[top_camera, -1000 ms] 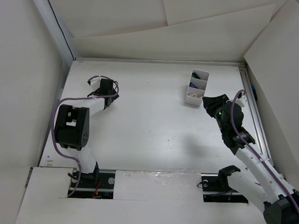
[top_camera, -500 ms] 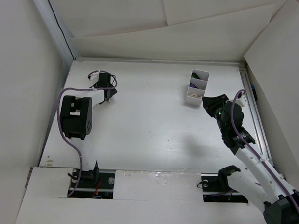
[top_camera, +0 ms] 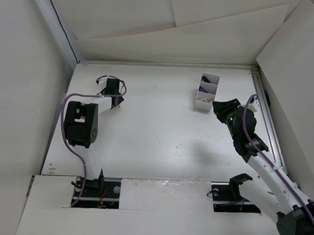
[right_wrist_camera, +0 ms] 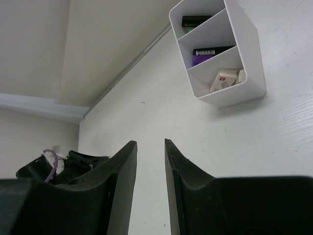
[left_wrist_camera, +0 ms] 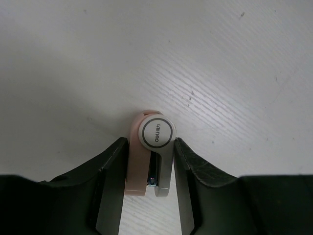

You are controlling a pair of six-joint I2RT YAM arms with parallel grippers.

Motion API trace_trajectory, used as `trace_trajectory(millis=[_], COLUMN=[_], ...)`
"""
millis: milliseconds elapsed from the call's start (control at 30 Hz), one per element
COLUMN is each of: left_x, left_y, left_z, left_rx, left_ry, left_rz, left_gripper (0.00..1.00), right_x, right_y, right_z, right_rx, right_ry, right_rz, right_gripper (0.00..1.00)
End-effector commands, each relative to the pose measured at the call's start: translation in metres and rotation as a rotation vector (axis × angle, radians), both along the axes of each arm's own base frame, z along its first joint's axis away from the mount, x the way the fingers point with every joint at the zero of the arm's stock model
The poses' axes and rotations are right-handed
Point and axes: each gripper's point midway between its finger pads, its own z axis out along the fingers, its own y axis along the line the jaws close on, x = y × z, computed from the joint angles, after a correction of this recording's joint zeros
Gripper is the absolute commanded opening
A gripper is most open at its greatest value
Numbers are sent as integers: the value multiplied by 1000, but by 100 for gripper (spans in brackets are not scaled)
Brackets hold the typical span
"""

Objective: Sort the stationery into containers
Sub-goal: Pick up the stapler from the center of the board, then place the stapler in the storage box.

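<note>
- Two grippers inspected. The left gripper is clamped on a pink marker, one finger on each side and its round grey end facing up.
- Left gripper and marker are well apart from the white box, far to its left in the top view.
- Right gripper is just beside the box's near end, fingers at a narrow gap with nothing between them.
- Box's three compartments: far one holds a green marker, the middle a purple marker, the near one small pale pieces.

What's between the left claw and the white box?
Nothing. The top view shows bare table between the left gripper, shut on a pink item, and the white box.
</note>
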Motion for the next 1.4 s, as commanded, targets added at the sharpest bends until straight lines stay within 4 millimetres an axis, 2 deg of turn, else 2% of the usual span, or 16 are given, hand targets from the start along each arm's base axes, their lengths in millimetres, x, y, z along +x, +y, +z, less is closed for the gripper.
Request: trace_trajectory(millis=[0, 100, 200, 333, 367, 533, 600, 667, 700, 733, 833, 933, 1067, 1167, 1200, 1367], left_x=[-22, -25, -25, -29, -35, -43, -44, -41, -34, -31, -20, -10, -6, -1, -6, -12], left_y=[-12, -26, -63, -139, -176, -274, -315, -340, -349, -370, -406, -425, -450, -457, -465, -486], left_z=[5, 22, 58, 104, 118, 166, 177, 182, 166, 185, 186, 172, 172, 163, 174, 173], left_rx=[-20, -33, -25, -54, -90, -208, -251, -273, -272, -311, -354, -383, -441, -455, -474, -465], left_ry=[21, -20, -105, -202, -233, -387, -411, -422, -395, -431, -441, -431, -453, -455, -479, -494], left_rz=[-48, -83, -164, -327, -412, -610, -686, -726, -737, -780, -826, -854, -890, -893, -915, -948], left_gripper=[0, 0, 0, 0, 0, 0, 0, 0, 0, 0, 0, 0, 0, 0, 0, 3], right_x=[2, 2, 2, 0, -1, -6, -10, -13, -16, -15, -17, -17, -17, -16, -16, -16], right_y=[1, 0, 0, -7, -7, -20, -23, -24, -27, -29, -30, -30, -30, -27, -27, -27], right_z=[38, 38, 33, 41, 36, 37, 45, 46, 45, 45, 48, 48, 48, 45, 45, 45], right_rx=[27, 26, 23, 27, 23, 23, 43, 46, 47, 57, 60, 60, 60, 58, 58, 58], right_ry=[-103, -103, -94, -117, -109, -128, -152, -160, -165, -165, -174, -174, -174, -165, -165, -165], right_rz=[2, -7, -7, -37, -37, -94, -107, -108, -118, -130, -130, -130, -130, -119, -119, -119], right_gripper=[35, 35, 35, 35, 35, 35, 35, 35, 35, 35, 35, 35, 35, 35, 35, 35])
